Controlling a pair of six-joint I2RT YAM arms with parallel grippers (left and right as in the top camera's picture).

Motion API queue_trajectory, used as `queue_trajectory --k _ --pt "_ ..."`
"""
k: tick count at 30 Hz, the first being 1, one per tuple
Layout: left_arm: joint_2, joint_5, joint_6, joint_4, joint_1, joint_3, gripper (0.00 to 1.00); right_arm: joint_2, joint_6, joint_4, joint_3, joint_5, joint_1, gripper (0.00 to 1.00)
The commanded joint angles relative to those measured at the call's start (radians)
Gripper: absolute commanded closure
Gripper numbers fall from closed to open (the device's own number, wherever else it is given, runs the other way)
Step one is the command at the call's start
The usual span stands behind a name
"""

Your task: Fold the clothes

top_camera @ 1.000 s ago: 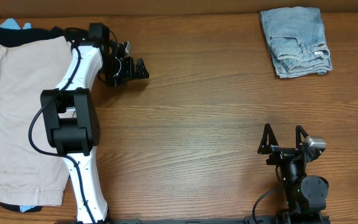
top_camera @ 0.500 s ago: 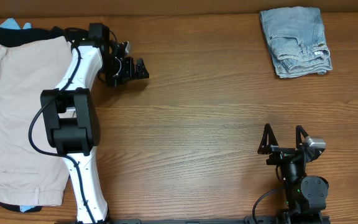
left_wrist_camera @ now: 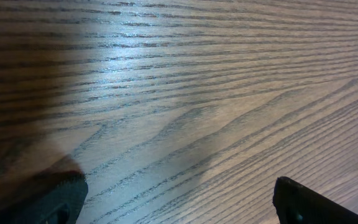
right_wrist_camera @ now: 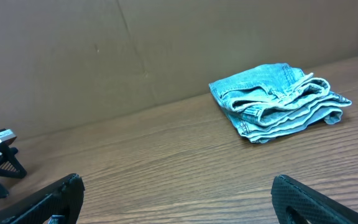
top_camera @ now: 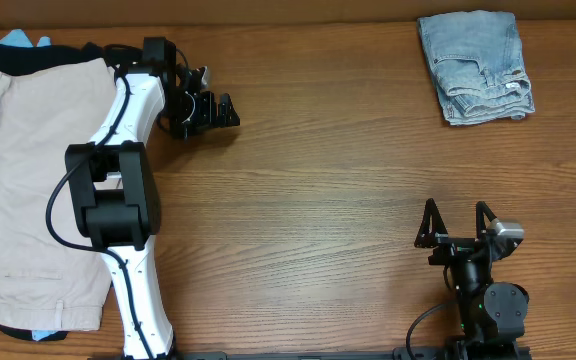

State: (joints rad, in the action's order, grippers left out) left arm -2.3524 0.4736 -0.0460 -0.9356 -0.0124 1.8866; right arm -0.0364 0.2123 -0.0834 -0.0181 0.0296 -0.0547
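Note:
The light-blue denim shorts (top_camera: 475, 66) lie folded into a compact bundle at the table's far right corner. They also show in the right wrist view (right_wrist_camera: 278, 102), far ahead of the fingers. My left gripper (top_camera: 216, 110) is open and empty, low over bare wood at the far left-centre, just right of the beige garment; its two fingertips frame bare wood in the left wrist view (left_wrist_camera: 179, 199). My right gripper (top_camera: 456, 222) is open and empty near the front right edge, far from the shorts; its fingertips show in the right wrist view (right_wrist_camera: 179, 199).
A large beige garment (top_camera: 28, 190) lies spread along the left side over a black garment (top_camera: 28, 55), with a bit of light-blue cloth (top_camera: 16, 40) at the far left corner. A brown cardboard wall (right_wrist_camera: 135, 50) stands behind the table.

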Motion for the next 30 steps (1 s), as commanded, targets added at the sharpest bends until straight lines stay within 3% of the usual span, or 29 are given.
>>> queue_trajectory --k 1,9,21,30 --pt "-0.045 -0.068 0.016 0.002 0.021 -0.036 0.0 0.012 -0.003 0.003 0.01 -0.002 -0.009 0.0" --pt "0.233 -0.067 0.016 0.003 0.072 -0.036 0.0 0.012 -0.004 0.003 0.01 -0.002 -0.009 0.0" --pt "0.89 -0.069 0.017 0.0 0.11 -0.036 0.0 0.012 -0.004 0.003 0.01 -0.002 -0.009 0.0" --pt "1.286 -0.311 0.024 -0.039 0.103 -0.071 0.0 0.012 -0.003 0.003 0.01 -0.002 -0.009 0.0"
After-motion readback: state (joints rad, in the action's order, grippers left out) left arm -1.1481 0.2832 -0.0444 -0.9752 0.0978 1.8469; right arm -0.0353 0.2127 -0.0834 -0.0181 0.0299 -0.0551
